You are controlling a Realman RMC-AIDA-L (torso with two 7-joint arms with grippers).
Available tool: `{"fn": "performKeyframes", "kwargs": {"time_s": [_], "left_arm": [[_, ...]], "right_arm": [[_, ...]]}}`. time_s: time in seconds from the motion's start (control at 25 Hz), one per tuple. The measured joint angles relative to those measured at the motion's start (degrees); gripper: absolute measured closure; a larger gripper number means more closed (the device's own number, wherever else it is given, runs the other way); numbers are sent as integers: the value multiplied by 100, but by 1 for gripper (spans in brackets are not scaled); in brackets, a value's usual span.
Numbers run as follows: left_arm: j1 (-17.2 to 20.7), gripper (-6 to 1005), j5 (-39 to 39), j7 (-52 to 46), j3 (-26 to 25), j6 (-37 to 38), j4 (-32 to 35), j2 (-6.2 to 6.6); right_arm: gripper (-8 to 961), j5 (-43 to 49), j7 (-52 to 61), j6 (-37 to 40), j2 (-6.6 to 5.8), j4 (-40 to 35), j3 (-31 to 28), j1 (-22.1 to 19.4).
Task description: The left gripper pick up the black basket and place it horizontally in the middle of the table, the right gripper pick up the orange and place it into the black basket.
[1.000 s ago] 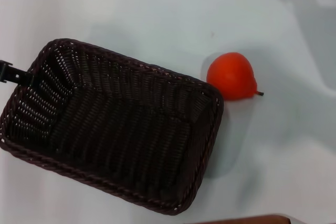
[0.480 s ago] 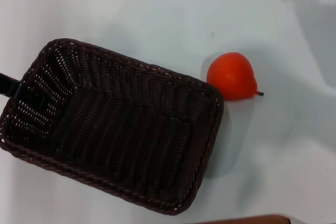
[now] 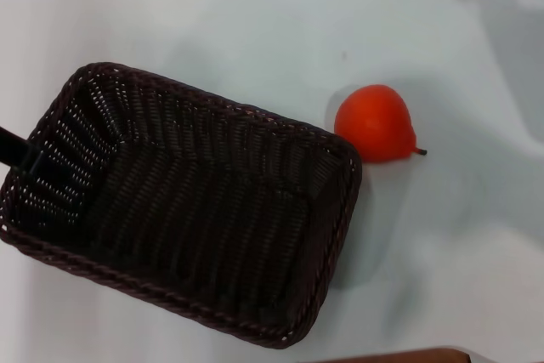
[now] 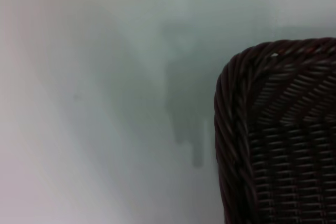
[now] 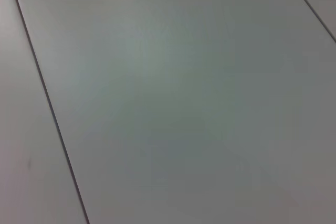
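The black basket (image 3: 183, 201) lies flat on the white table (image 3: 255, 6) at left of centre, slanted, its long side running from upper left to lower right, and it is empty. The orange (image 3: 376, 123) lies on the table just beyond the basket's right far corner, close to the rim, stem end to the right. Only a black piece of my left gripper (image 3: 14, 148) shows at the view's left edge, at the basket's left short rim. The left wrist view shows one braided basket corner (image 4: 273, 129). My right gripper is out of view.
A brown edge (image 3: 399, 355) shows at the bottom of the head view. Soft grey shadows lie on the table at the far right. The right wrist view shows only a pale surface with thin seams (image 5: 47, 103).
The black left gripper piece has slid along the basket's left rim toward the near side and drawn back toward the view's edge. Basket and orange have stayed put.
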State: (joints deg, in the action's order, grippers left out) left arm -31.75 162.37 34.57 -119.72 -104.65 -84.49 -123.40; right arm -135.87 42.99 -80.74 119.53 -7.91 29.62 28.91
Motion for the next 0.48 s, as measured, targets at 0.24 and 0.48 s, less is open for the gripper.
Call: {"fn": "performKeyframes", "kwargs": {"time_s": [0.24, 0.48], "left_arm": [[0, 684, 27, 5, 89, 12, -189, -32], [-47, 772, -96, -426, 171, 7, -124, -70]], "right_arm": [[28, -10, 65, 34, 0, -55, -2, 0], [28, -27, 66, 240, 0, -279, -122, 34]]}}
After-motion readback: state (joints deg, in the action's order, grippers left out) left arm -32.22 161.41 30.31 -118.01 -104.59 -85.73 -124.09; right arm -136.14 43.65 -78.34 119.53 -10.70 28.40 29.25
